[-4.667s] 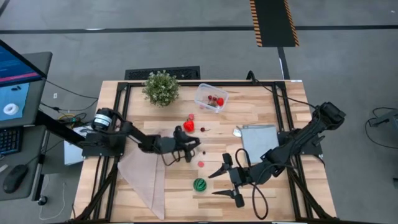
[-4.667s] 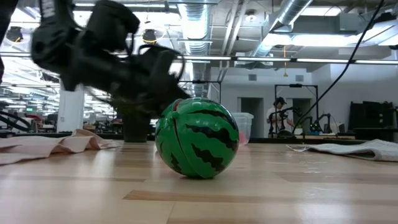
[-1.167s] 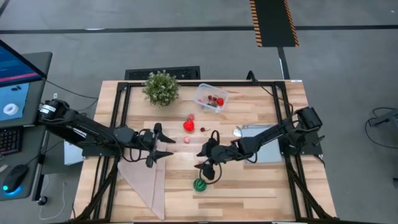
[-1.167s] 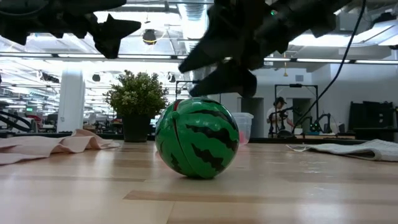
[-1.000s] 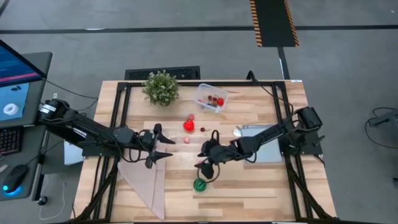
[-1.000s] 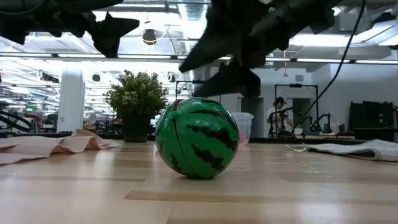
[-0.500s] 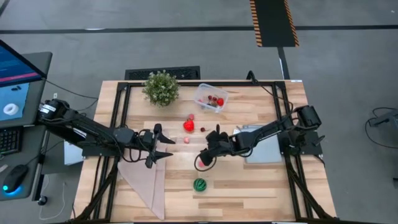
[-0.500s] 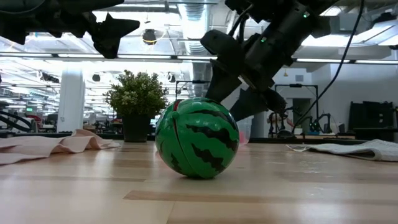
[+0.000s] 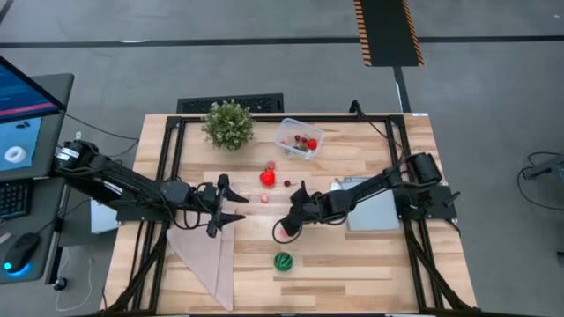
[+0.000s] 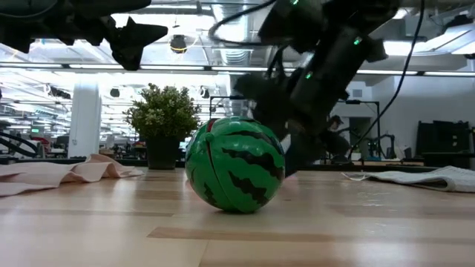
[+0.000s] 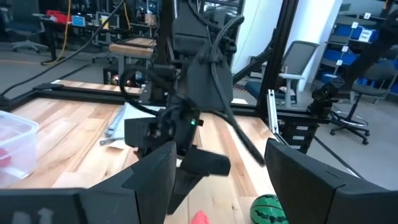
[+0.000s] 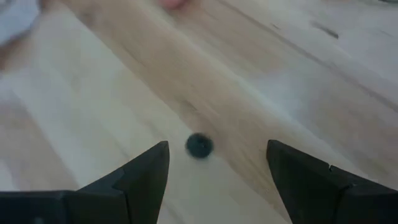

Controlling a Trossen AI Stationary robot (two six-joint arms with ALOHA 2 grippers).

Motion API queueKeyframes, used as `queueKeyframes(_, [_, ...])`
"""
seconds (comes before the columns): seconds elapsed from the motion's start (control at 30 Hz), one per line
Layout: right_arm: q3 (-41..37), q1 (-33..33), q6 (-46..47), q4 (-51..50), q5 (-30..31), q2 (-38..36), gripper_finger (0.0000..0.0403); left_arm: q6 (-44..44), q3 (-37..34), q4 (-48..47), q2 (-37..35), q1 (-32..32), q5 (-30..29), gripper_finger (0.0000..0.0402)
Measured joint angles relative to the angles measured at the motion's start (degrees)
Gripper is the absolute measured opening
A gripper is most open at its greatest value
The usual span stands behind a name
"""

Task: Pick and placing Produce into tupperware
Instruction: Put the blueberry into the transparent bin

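Observation:
The tupperware (image 9: 299,138) stands at the far middle of the table with a few red pieces in it. A red piece (image 9: 267,178), a pink one (image 9: 263,199) and a dark one (image 9: 286,183) lie loose on the wood. The green striped ball (image 9: 283,261) rests nearer the front edge. My right gripper (image 9: 283,230) points steeply down, open, just above the table. A small dark round piece (image 12: 199,145) lies on the wood between its fingers, untouched. My left gripper (image 9: 238,204) hovers open and level at the table's left, holding nothing.
A potted plant (image 9: 228,123) stands at the far left. A beige cloth (image 9: 207,251) lies under the left arm, and a grey-blue sheet (image 9: 368,201) under the right arm. People and desks show in the room beyond the table.
My right gripper has drawn back from over the green striped ball toward the table's far edge. It has sunk toward the wood, tipped from nearly level to steeply down and rolled, its fingers staying open. The ball has not moved.

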Motion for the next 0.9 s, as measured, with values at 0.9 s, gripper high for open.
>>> queueKeyframes(0.9, [6.0, -0.3, 2.5, -7.9, -1.2, 3.6, 0.0205, 0.0, 0.0, -0.2, 0.0, 0.0, -0.1, 0.0236])
